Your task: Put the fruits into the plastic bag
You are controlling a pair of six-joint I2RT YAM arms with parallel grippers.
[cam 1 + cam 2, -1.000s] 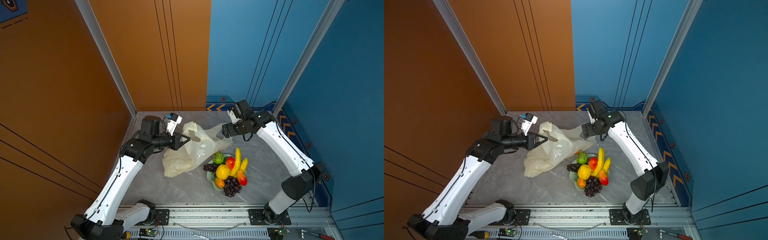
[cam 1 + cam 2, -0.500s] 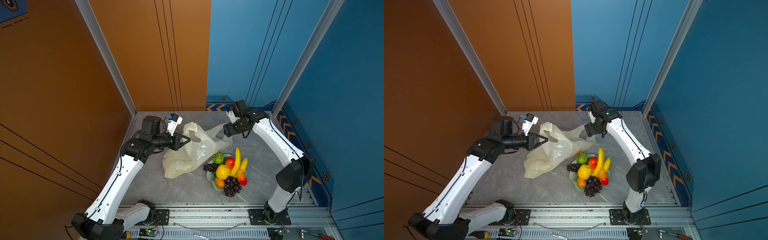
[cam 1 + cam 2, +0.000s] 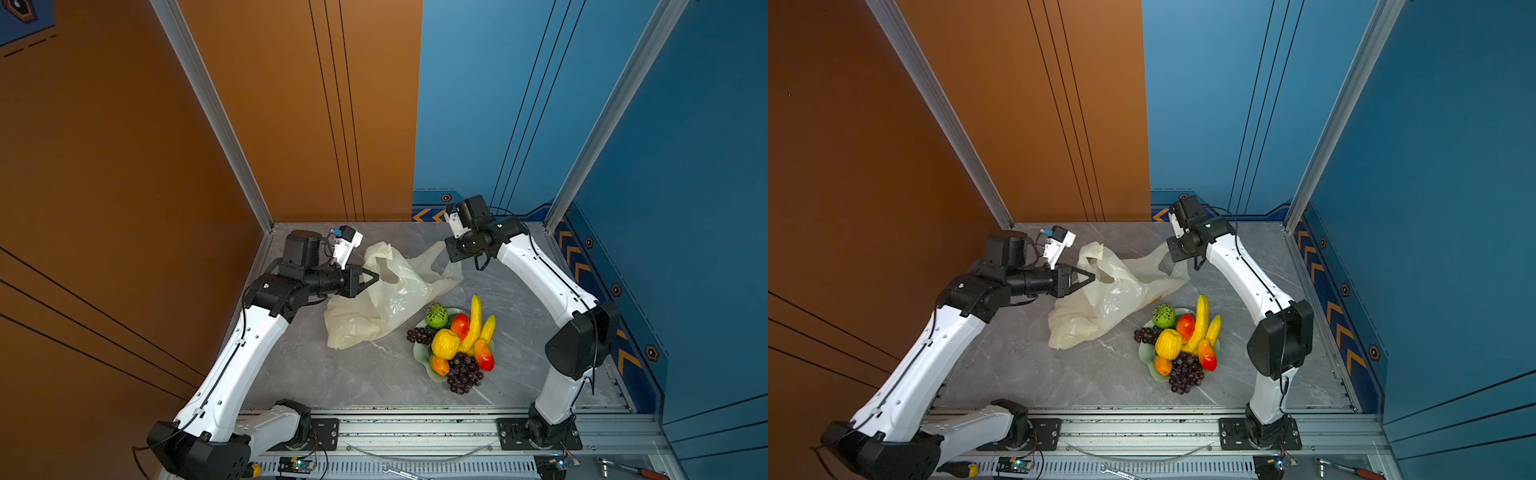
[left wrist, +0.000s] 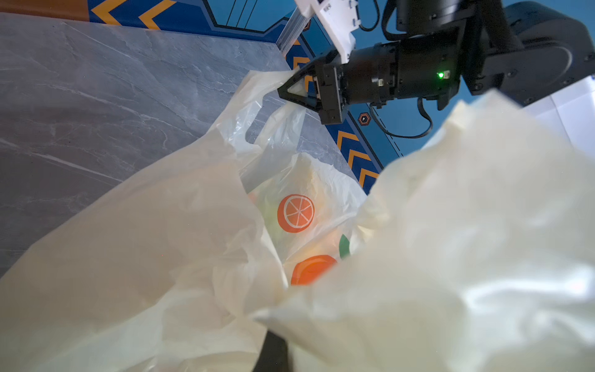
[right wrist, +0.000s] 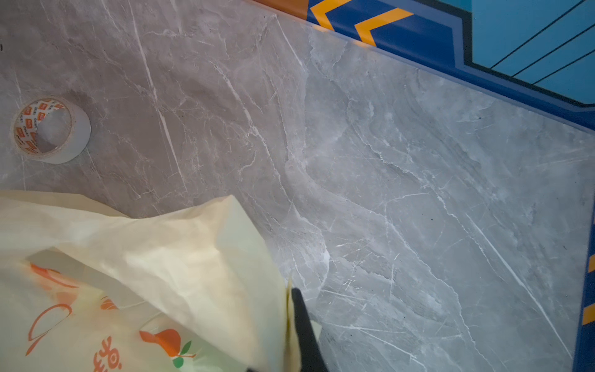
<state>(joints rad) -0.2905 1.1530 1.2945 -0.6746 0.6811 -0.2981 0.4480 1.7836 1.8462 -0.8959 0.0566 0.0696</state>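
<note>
The plastic bag (image 3: 386, 299) (image 3: 1104, 299) lies crumpled mid-table with both loop handles raised. My left gripper (image 3: 374, 277) (image 3: 1091, 277) is shut on the left handle. In the left wrist view the film covers the jaws and only one dark finger (image 4: 273, 354) shows. My right gripper (image 3: 451, 254) (image 4: 283, 92) (image 5: 289, 301) is shut on the right handle, with the film pinched against its black finger. The fruits sit piled to the right of the bag: bananas (image 3: 474, 320), a bumpy green fruit (image 3: 436, 316), a yellow ball (image 3: 444, 343), mangoes (image 3: 484, 355) and grapes (image 3: 463, 372).
The fruits rest on a pale green dish (image 3: 419, 356) near the table's front right. A tape roll (image 5: 51, 130) stands on the marble behind the bag. Walls close three sides. Tools (image 3: 623, 469) lie by the front rail.
My right gripper has come down to the bag's right handle and shut on it. The right arm's elbow swung inward. The left arm has held its place.
</note>
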